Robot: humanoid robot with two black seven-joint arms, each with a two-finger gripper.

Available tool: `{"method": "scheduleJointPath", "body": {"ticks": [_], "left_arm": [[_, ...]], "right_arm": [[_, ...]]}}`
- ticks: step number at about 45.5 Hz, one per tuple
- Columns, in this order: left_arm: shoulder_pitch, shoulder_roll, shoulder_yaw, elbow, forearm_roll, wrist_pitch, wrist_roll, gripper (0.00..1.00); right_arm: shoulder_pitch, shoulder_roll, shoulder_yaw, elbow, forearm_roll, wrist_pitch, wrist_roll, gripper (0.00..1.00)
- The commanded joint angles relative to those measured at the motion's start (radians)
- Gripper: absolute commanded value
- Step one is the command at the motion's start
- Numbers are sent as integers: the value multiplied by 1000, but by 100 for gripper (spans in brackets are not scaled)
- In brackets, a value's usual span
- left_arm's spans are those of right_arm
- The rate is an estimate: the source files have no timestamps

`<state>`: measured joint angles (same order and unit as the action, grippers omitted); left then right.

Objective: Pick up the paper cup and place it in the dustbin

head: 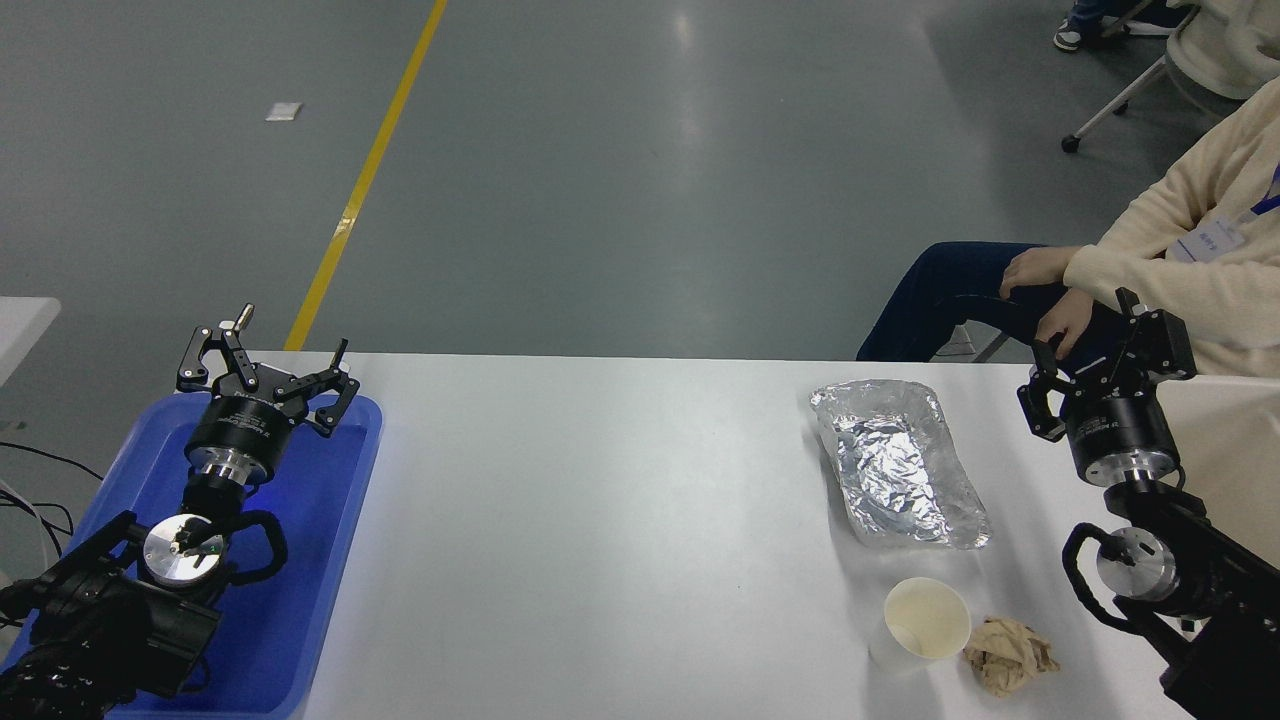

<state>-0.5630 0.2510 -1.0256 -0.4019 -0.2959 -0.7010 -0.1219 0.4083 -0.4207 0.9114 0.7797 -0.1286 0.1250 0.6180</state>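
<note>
The paper cup [925, 620] is small and white with a cream inside. It stands upright near the table's front edge at the right. My right gripper [1087, 340] is open with nothing in it. It hovers well behind and to the right of the cup, near the table's far edge. Just right of that gripper lies a cream surface at the picture's right edge, which looks like part of the dustbin [1235, 450]; most of it is out of frame. My left gripper [288, 348] is parked open above a blue tray [330, 560] at the lower left.
A crumpled silver foil tray [900, 465] lies between the cup and the table's far edge. A crumpled brown paper wad [1010, 655] touches the cup's right side. A seated person in a cream sleeve [1170, 270] is close behind my right gripper.
</note>
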Motion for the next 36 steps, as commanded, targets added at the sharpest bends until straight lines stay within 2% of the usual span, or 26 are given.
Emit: {"method": "scheduleJointPath", "body": {"ticks": [1,36], "left_arm": [[0,-1,1,0,3,0,-1,100],[0,1,1,0,1,0,-1,100]], "right_arm": [[-3,0,0,1,0,1,0,100],[0,3,-77,6,-2,-2,-9,100]]}}
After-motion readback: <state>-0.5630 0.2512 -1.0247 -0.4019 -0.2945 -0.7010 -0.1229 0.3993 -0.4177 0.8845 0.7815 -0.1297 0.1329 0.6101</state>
